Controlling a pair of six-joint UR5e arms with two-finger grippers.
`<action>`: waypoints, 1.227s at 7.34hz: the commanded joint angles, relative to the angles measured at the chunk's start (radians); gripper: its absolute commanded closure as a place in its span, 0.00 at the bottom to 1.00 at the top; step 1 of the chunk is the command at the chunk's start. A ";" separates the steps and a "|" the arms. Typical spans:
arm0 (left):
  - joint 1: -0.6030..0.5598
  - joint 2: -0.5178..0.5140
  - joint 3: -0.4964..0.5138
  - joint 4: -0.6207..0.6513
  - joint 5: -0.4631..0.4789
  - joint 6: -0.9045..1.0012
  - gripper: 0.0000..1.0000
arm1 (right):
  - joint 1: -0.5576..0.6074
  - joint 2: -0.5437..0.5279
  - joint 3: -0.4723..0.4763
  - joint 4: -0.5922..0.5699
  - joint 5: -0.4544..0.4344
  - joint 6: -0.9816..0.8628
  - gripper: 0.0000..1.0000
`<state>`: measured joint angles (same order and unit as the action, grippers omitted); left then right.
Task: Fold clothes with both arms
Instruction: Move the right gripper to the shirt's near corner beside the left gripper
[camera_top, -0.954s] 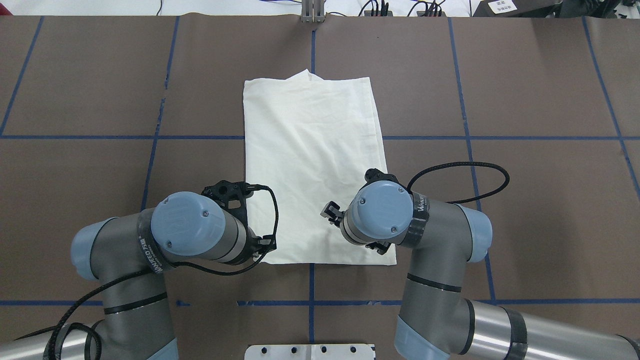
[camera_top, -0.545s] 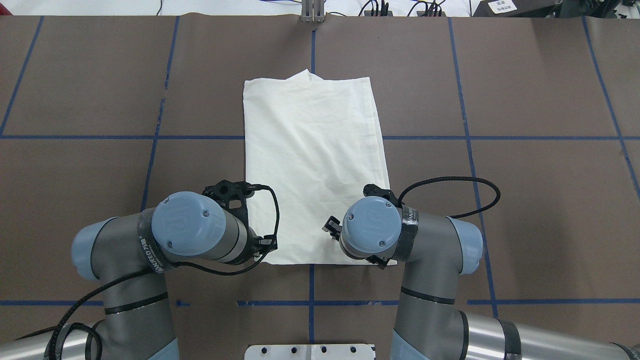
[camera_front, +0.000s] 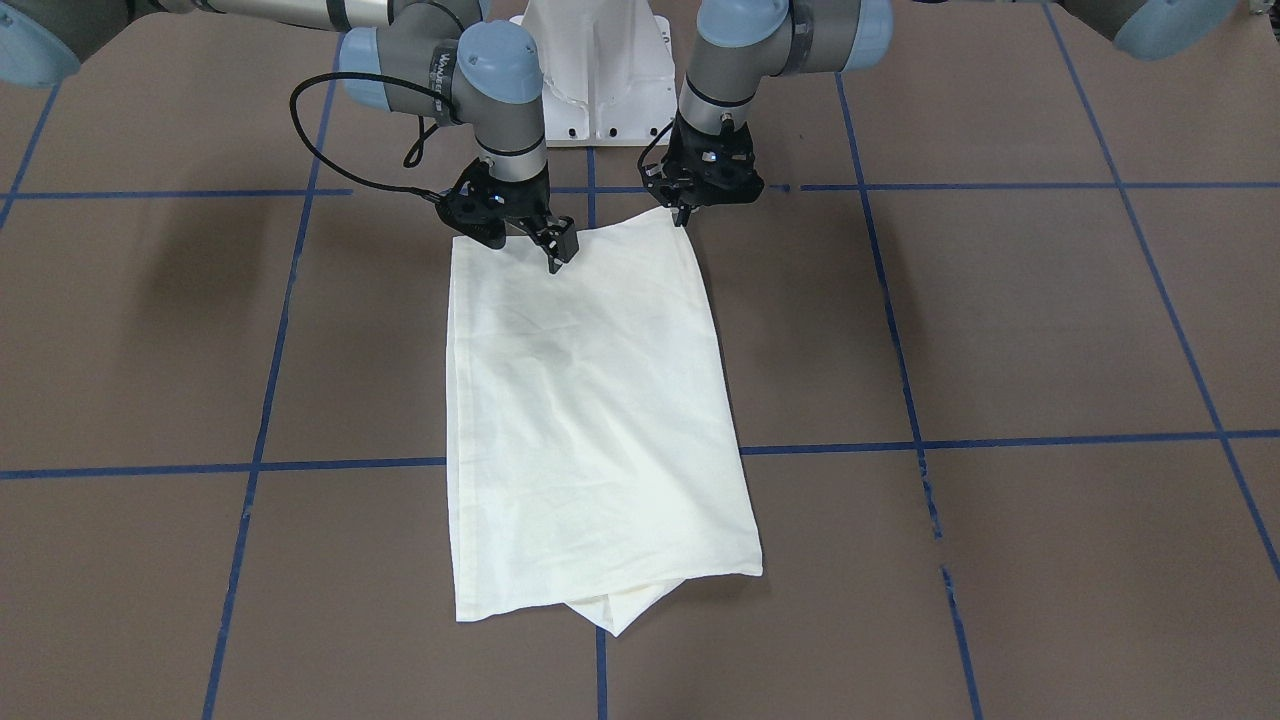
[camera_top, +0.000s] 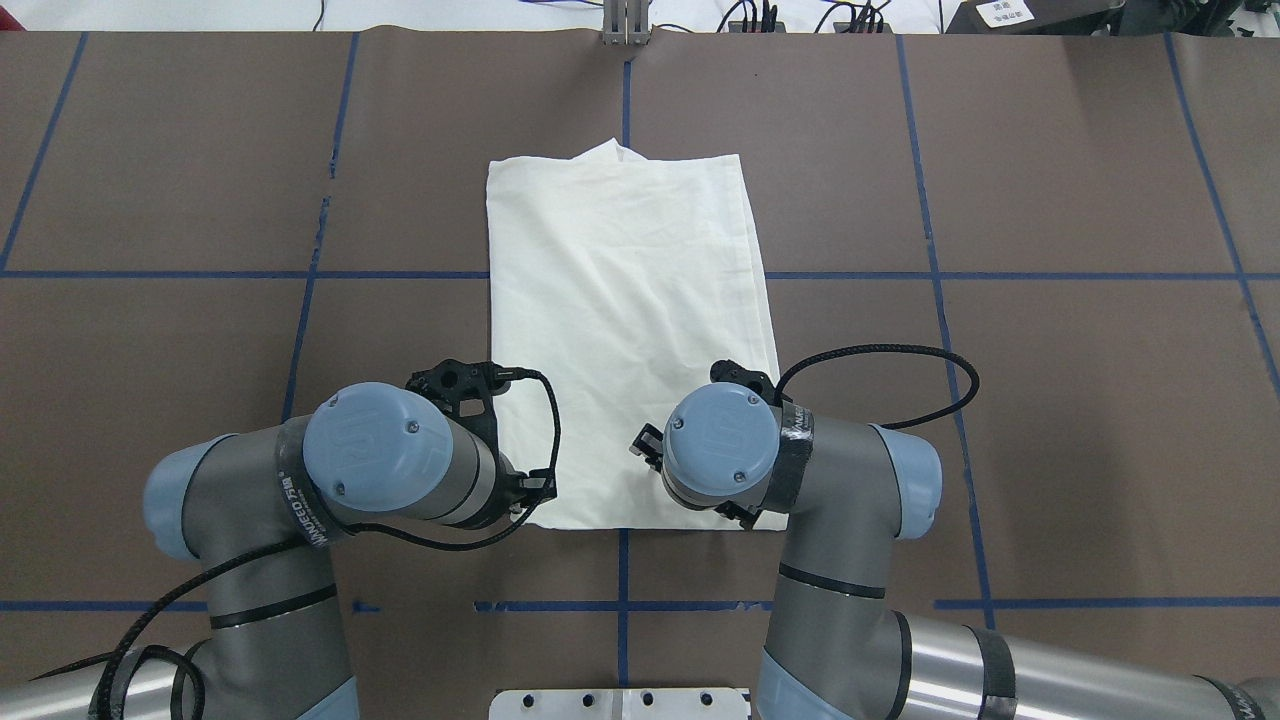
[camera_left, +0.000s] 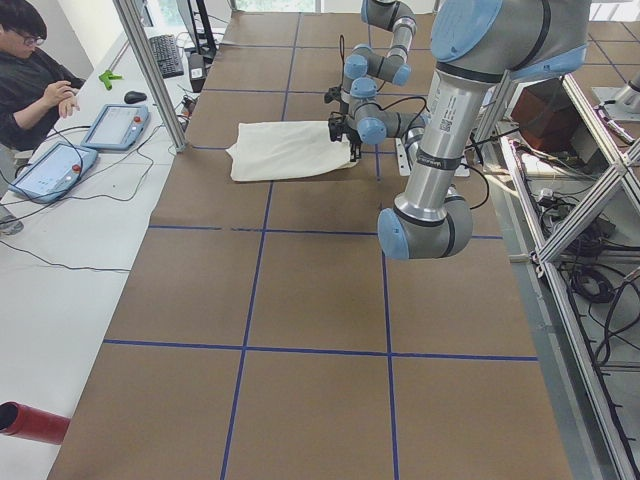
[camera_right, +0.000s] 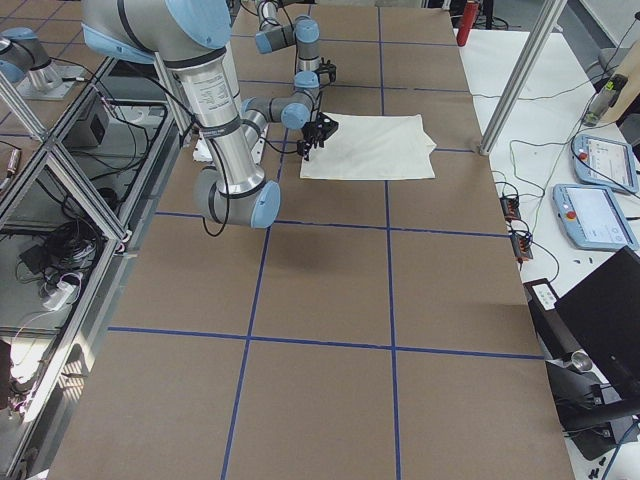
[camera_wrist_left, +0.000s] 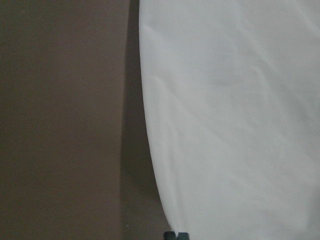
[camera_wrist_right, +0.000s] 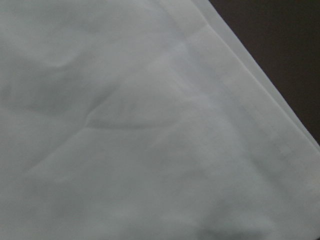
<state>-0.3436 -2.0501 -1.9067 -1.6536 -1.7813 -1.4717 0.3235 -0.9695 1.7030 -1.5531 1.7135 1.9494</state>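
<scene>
Cream shirt (camera_top: 625, 330), long axis away from robot; left tool (camera_front: 684, 213), right tool (camera_front: 558, 250) at near edge, closure unclear.

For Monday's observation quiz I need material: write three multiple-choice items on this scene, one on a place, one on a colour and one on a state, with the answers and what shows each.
1. At which end of the shirt are the left gripper and the right gripper?
A. the end nearest the robot's white base
B. the far end
C. midway along the long sides

2. What colour are the tape lines on the table?
A. red
B. blue
C. yellow

3. How does the shirt lie?
A. spread out, sleeves wide
B. bunched in a heap
C. folded into a flat oblong

Answers:
1 A: in the front-facing view both grippers are at the edge beside the base.
2 B: the grid lines show blue in every table view.
3 C: its outline is a smooth oblong with no sleeves out.
</scene>
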 joint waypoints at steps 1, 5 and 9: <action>0.000 -0.002 0.000 0.000 0.000 0.001 1.00 | 0.003 0.009 -0.029 0.002 0.000 -0.001 0.00; 0.000 -0.008 0.000 0.000 0.000 -0.002 1.00 | 0.005 -0.001 -0.019 -0.005 0.003 -0.003 0.00; 0.000 -0.008 0.000 0.000 0.000 -0.002 1.00 | -0.006 -0.031 0.007 -0.018 -0.005 0.009 0.00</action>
<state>-0.3436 -2.0586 -1.9067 -1.6536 -1.7809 -1.4742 0.3256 -0.9897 1.7040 -1.5691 1.7132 1.9538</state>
